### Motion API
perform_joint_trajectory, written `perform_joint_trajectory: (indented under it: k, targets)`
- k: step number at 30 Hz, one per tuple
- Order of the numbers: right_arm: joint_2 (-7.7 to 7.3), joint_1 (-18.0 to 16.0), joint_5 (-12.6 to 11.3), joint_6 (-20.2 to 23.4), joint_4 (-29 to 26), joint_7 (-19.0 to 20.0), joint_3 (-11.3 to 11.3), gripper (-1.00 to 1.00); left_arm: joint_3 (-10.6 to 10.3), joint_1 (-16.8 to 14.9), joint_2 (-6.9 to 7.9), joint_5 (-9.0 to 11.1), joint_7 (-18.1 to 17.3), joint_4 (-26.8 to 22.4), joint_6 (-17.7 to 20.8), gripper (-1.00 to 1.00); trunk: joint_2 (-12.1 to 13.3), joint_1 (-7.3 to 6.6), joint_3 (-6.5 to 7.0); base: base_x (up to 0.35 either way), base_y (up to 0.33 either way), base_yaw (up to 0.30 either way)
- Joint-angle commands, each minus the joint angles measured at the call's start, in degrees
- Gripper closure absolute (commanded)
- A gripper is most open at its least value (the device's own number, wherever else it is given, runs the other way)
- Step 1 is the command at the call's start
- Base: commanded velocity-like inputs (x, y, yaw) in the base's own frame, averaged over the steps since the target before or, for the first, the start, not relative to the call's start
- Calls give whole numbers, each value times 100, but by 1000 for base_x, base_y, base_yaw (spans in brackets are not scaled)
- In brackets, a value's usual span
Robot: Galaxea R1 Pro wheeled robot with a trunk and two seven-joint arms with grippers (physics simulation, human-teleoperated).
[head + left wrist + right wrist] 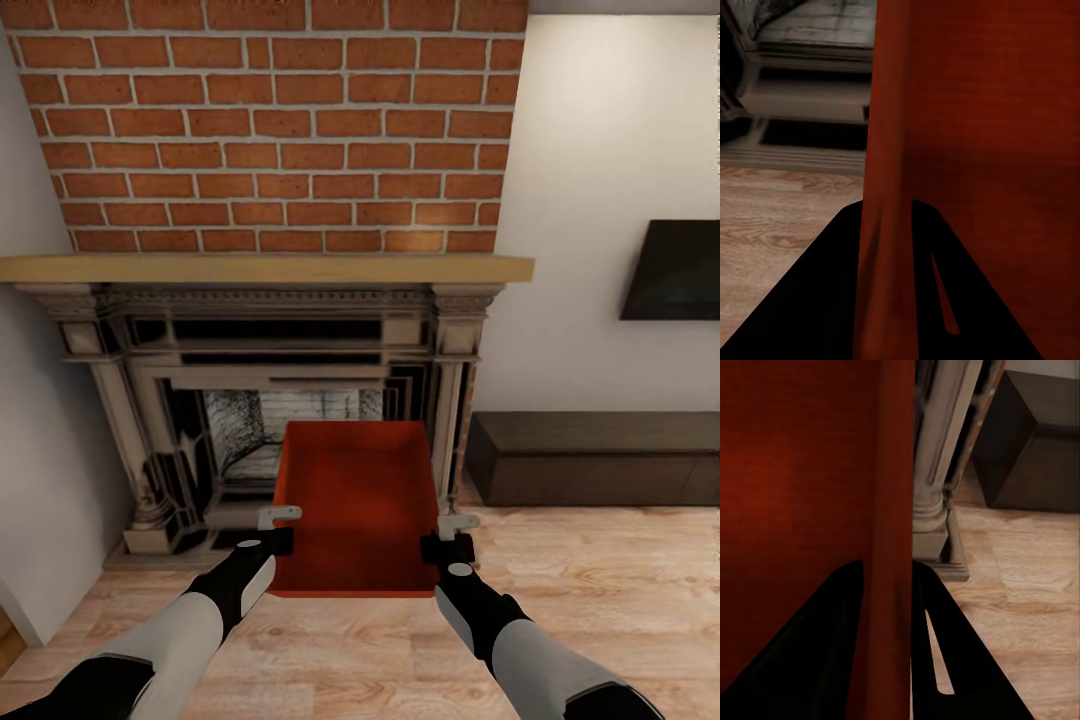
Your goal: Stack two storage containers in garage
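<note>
Storage container (352, 495), red-orange and open-topped, sits between the two grippers in the head view, its near end level with them and its far end toward the fireplace (270, 400) ahead. The left gripper (279, 529) is pinched on the container's left wall and the right gripper (448, 534) on its right wall, each near the front corner, with pale fingertips showing over the rim. Under both arms lies the pale wood plank floor (600, 580); beyond the right gripper and off to its outer side a long low dark cabinet (600, 455) stands against the white wall, with a black TV (675, 270) above it. Brick (270, 120) rises over the wooden mantel (260, 268). In the left wrist view, the left gripper (886, 262) has its dark fingers (817, 300) pressed against either face of the thin red wall (889, 150), which runs straight out from between them; the fireplace base (802, 90) lies ahead past the wood floor (780, 217). In the right wrist view, the right gripper (889, 622) likewise clamps the container's wall (896, 472) between its fingers (810, 652), with a fireplace column (937, 472) just beyond and the dark cabinet (1035, 442) farther out.
</note>
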Motion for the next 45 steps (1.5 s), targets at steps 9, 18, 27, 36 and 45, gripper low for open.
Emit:
perform_joint_trajectory:
  k: [9,18,27,36,45]
  targets:
    - [-80,-4,-65,-28,205,-70,-89,100,273,-7,38,-93,89,-40,42,100,-4,0,56,0,0,-78]
    - [-80,-4,-62,-28,205,-80,-89,100,273,-7,38,-93,89,-40,42,100,-4,0,60,0,0,-7]
    - [-80,-4,-64,55,203,-80,-89,100,273,-7,38,-93,89,-40,42,100,-4,0,61,0,0,0]
    - [-89,-4,-472,94,196,-175,-79,100,273,-7,38,-93,89,-40,42,100,-4,0,61,0,0,-69]
    - [-80,-4,-489,95,196,-229,-82,100,271,-7,38,-93,89,-40,42,100,-4,0,61,0,0,-245]
